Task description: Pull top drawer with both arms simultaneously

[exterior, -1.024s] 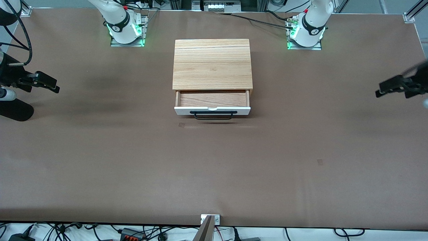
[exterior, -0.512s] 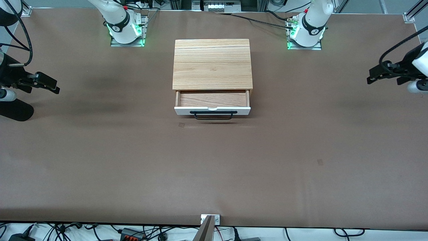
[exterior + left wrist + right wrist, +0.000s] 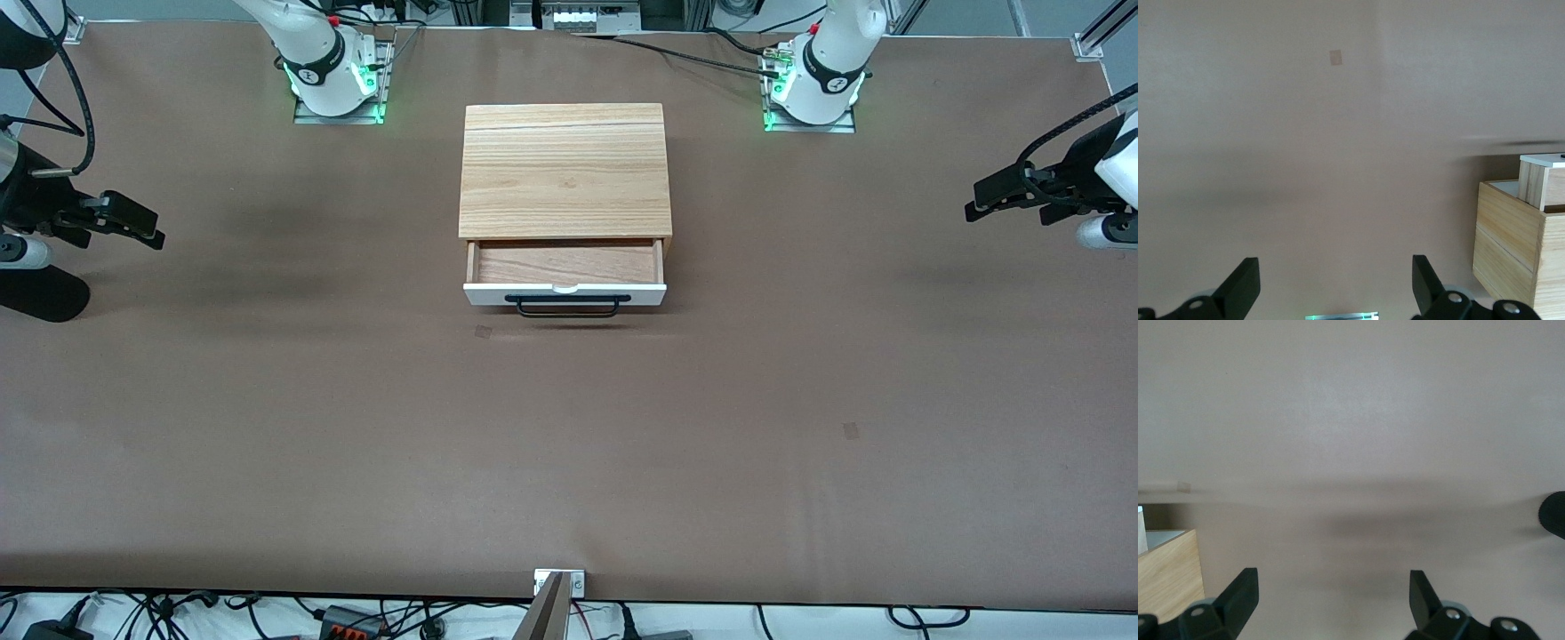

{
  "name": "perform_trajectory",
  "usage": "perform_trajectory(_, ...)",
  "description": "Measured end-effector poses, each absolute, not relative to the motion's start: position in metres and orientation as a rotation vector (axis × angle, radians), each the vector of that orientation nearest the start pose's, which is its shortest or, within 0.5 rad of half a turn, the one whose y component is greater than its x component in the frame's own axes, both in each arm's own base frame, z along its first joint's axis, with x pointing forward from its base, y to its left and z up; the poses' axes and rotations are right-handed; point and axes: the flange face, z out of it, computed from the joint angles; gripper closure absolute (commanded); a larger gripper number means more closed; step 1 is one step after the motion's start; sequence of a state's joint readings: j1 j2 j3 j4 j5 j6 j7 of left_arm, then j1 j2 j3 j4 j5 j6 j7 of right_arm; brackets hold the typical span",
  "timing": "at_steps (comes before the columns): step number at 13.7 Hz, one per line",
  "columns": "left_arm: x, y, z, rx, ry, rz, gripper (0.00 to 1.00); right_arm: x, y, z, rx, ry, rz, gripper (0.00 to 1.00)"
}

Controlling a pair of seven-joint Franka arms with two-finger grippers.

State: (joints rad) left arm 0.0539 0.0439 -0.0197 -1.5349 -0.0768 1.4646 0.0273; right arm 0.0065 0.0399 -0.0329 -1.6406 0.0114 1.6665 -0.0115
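As before, top drawer open, left gripper shifted.

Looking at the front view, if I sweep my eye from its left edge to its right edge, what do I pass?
Right pincer, held over the table → right arm's base → wooden cabinet with the top drawer pulled partly out → left arm's base → left pincer.
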Motion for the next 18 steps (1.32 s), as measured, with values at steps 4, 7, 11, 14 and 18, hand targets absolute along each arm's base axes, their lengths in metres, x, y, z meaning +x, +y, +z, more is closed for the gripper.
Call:
perform_trajectory(4, 0.5565, 0.0111, 0.6084, -3.218, -0.007, 0.176, 0.00, 0.5732, -0.0137, 0.5783, -3.131, 0.025, 0.005, 0.00)
perform_trajectory(7, 0.5567, 0.0114, 0.6084, -3.218, -0.008, 0.174, 0.00, 0.5746, -0.0137, 0.5797, -3.132, 0.025, -0.017, 0.00)
perform_trajectory(11, 0.5567, 0.0114, 0.6084, -3.218, -0.008, 0.174, 0.00, 0.5748, -0.0137, 0.5799, -3.132, 0.025, -0.019, 0.00)
perform_trajectory(14, 0.5567, 0.0113, 0.6084, -3.218, -0.008, 0.174, 0.00, 0.5748, -0.0137, 0.5799, -3.132, 0.025, -0.020, 0.00)
perform_trajectory(18, 0.5568, 0.0111, 0.6084, -3.218, -0.007, 0.174, 0.00, 0.5749, -0.0139, 0.5799, -3.132, 0.026, -0.021, 0.00)
